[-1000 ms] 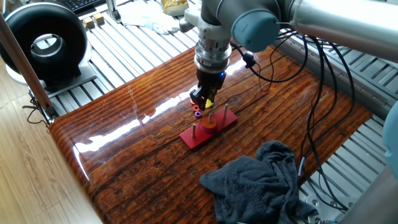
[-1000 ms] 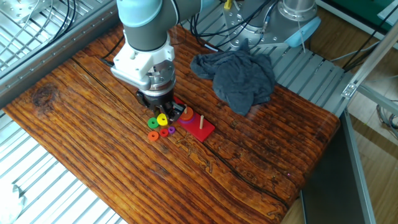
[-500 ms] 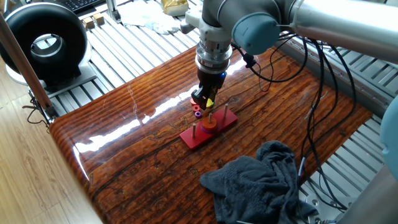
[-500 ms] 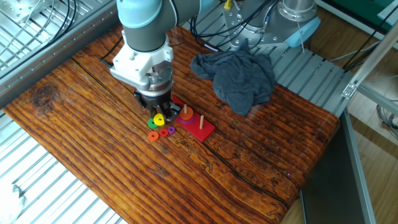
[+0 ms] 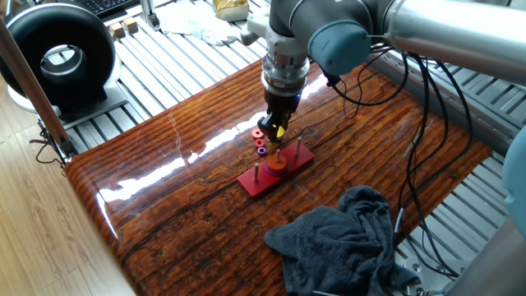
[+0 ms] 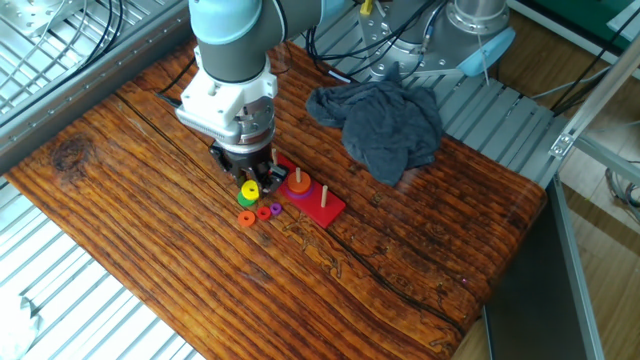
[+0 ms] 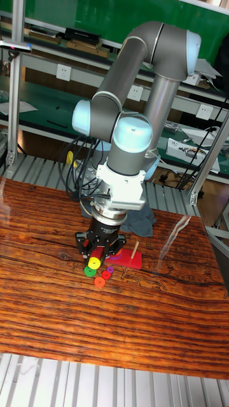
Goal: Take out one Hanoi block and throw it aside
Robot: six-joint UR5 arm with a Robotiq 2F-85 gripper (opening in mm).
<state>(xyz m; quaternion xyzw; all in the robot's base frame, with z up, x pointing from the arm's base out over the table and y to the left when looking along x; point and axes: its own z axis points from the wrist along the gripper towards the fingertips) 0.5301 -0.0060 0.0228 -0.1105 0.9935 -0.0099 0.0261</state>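
The Hanoi block (image 6: pixel 249 191) is a small yellow ring, and my gripper (image 6: pixel 250 186) is shut on it. It hangs low over the table, just above the green ring (image 6: pixel 245 201). The tall fixed view shows the Hanoi block (image 7: pixel 94 263) between the fingers of the gripper (image 7: pixel 95 261), with the green ring (image 7: pixel 89 271) and the orange-red ring (image 7: pixel 100 282) lying below. The red peg base (image 6: pixel 320 207) stands to the right with an orange ring (image 6: pixel 298 186) on one peg. In one fixed view the gripper (image 5: pixel 276 131) is just behind the red peg base (image 5: pixel 275 171).
Small red (image 6: pixel 264 211) and purple (image 6: pixel 276 209) rings lie beside the base. A crumpled grey cloth (image 6: pixel 385 120) lies on the table behind the base, seen as the cloth (image 5: pixel 345 238) near the table's corner. A black round device (image 5: pixel 62 57) stands off the table.
The gripper has carried the yellow ring a little way from the peg base, over the loose rings. The base and the other rings have not moved.
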